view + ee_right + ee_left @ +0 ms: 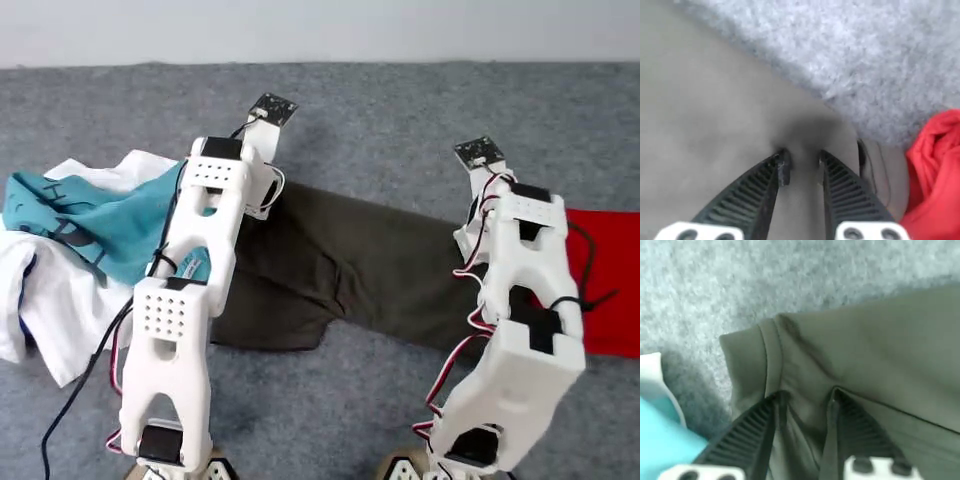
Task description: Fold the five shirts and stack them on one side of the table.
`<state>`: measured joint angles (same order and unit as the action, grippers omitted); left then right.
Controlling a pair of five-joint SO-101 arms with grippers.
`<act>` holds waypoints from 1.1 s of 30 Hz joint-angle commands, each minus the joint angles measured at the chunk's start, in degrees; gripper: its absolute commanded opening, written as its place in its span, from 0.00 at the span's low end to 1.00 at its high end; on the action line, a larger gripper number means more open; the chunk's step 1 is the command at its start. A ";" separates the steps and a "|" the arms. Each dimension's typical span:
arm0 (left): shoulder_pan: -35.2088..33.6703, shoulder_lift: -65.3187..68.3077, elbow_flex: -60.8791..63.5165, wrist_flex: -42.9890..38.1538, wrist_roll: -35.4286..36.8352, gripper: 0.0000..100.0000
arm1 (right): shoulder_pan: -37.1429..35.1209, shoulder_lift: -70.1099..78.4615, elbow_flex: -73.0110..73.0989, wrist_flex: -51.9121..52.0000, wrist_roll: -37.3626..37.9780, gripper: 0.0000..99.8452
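An olive shirt (370,265) lies spread across the middle of the grey table. My left gripper (806,400) is down on it near a hemmed edge (771,357), part open around a ridge of the olive cloth that rises between its fingers. My right gripper (802,164) sits at the shirt's other end, close to its edge, part open over the same cloth. A teal shirt (110,225) rests on a white shirt (50,300) at the left. At the right edge lies a red shirt (605,290), partly under the right arm and also beside my right gripper (935,175).
Grey carpet-like table cover (400,120) is bare along the far side and at the front between the two arm bases. The left arm's black cable (80,390) trails over the white shirt.
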<state>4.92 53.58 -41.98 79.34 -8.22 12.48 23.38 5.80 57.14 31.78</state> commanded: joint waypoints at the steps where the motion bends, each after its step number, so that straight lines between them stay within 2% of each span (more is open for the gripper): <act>1: -0.18 0.62 -4.18 4.92 0.35 0.15 | 0.66 0.48 -0.26 -1.89 0.00 0.11; 7: -0.26 0.97 -8.22 13.54 0.18 0.15 | 3.12 1.45 -2.99 -6.99 0.00 0.11; 15: -0.26 1.05 -8.92 16.35 0.09 0.15 | 3.30 7.43 -9.49 -7.16 0.00 0.11; 20: -0.35 0.53 -9.10 16.53 0.26 0.15 | 2.51 6.20 -13.45 4.53 -0.09 0.11; 27: -1.85 -1.58 -18.33 21.36 0.44 0.15 | 2.07 -5.23 -19.16 22.73 -0.09 0.11; 33: -2.81 -8.79 -12.70 21.36 0.44 0.15 | 1.89 -13.67 -19.16 33.54 -0.09 0.12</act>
<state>2.46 51.56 -56.48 99.03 -8.22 15.03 15.65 -10.73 85.98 31.87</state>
